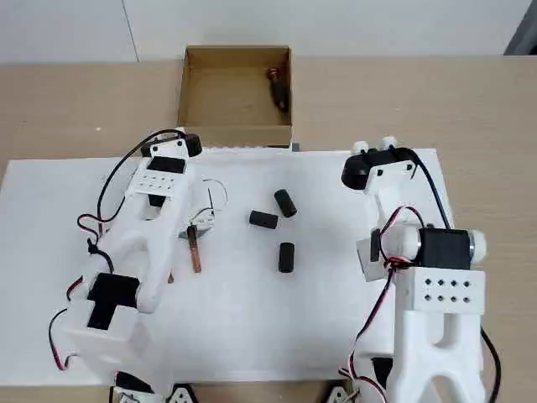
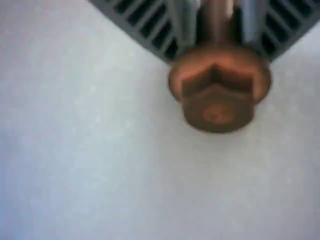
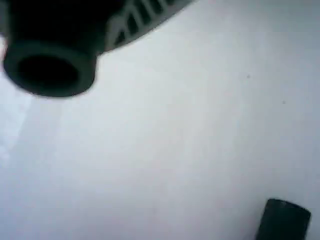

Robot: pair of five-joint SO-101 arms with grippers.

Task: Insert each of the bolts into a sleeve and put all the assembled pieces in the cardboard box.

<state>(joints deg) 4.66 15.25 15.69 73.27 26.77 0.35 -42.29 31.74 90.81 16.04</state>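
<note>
My left fingers (image 2: 145, 22) grip a bolt (image 1: 195, 250), its long axis running near-to-far. My right fingers (image 3: 140, 20) hold a sleeve (image 3: 50, 67) well apart across the counter (image 1: 487, 109), so they need aligning.

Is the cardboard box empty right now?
No, one assembled bolt and sleeve lies inside the cardboard box by a side wall.

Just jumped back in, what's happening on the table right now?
The left tool grips a copper bolt by its shank over the white mat. The right tool holds a black sleeve. Three loose sleeves lie mid-mat, and one assembled piece already sits in the cardboard box.
</note>
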